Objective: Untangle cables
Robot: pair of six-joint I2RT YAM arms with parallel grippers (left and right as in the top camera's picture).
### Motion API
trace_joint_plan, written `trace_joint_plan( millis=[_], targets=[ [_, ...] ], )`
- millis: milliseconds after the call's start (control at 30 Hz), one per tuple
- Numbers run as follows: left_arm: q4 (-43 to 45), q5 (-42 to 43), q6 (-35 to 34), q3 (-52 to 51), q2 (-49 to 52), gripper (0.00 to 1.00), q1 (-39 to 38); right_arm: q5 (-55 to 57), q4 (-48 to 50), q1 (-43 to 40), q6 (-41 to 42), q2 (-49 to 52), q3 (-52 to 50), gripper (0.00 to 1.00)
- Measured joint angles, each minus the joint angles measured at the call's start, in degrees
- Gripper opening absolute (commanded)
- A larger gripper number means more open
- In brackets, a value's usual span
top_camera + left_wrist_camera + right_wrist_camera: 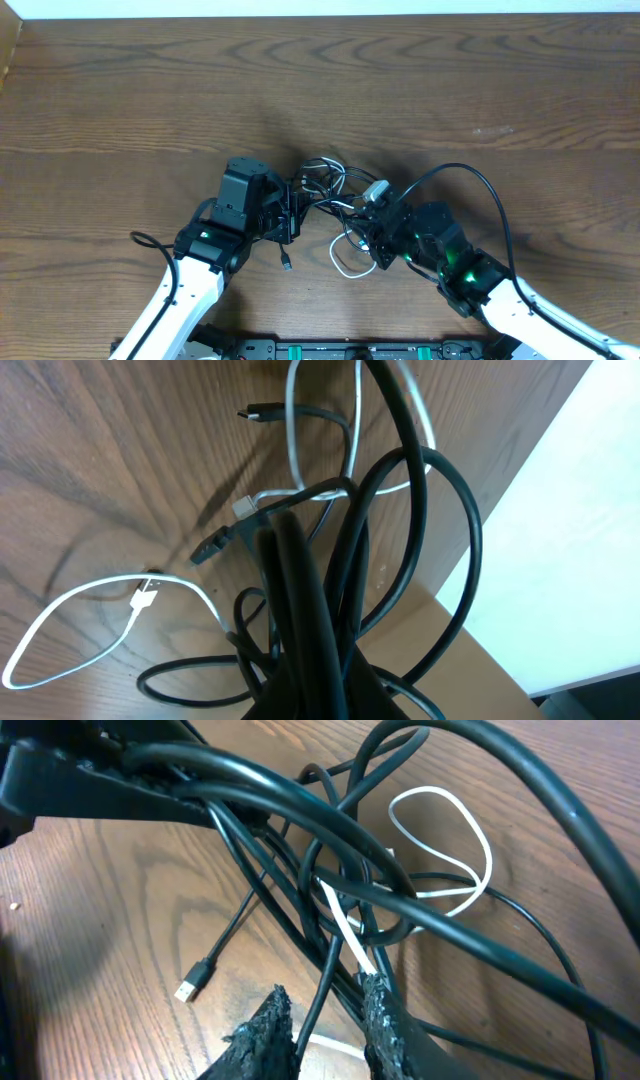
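**knotty_dan:** Cables [332, 190] are one big knot right now, bunched between the two arms near the front middle of the table [150, 90]. So how far along is this? Looks like barely started to me.

**yam_fan:** Yeah, I'd call it early. Nothing is laid out on its own yet. The black cords loop through each other, and the white cable [346, 266] threads right through the clump, with one loop lying flat on the wood. Only a USB plug [187, 990] dangles clear of the mess.

**knotty_dan:** What are the claws doing?

**yam_fan:** The left claw [292, 212] looks clamped on a bundle of black strands and holds it up off the wood. The right claw [325, 1015] is partly open. Its fingers [268, 1025] have a gap between them, and a black cord and the white one run through that gap, but nothing is pinched.

**knotty_dan:** So basically everything's left?

**yam_fan:** Pretty much. My guess is every cord needs pulling out of the clump one by one.
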Motion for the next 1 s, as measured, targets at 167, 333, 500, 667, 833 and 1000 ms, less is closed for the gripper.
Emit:
trace_joint_plan(
  millis=[167, 333, 500, 667, 833, 1000],
  targets=[
    [0.00, 0.02, 0.00, 0.00, 0.02, 0.08, -0.48, 0.07, 0.31, 0.00, 0.00, 0.07, 0.00, 0.20],
    [-0.02, 0.04, 0.00, 0.00, 0.00, 0.08, -0.48, 2.21, 0.31, 0.00, 0.02, 0.07, 0.00, 0.31],
    [0.00, 0.07, 0.00, 0.00, 0.00, 0.08, -0.52, 6.88, 0.33, 0.00, 0.31, 0.07, 0.00, 0.47],
    [0.00, 0.09, 0.00, 0.00, 0.02, 0.08, -0.68, 8.66, 0.33, 0.00, 0.24, 0.07, 0.00, 0.47],
    [0.00, 0.13, 0.00, 0.00, 0.07, 0.08, -0.70, 9.01, 0.28, 0.00, 0.37, 0.07, 0.00, 0.35],
    [0.00, 0.13, 0.00, 0.00, 0.07, 0.08, -1.42, 7.82, 0.28, 0.00, 0.28, 0.07, 0.00, 0.33]
  ],
)
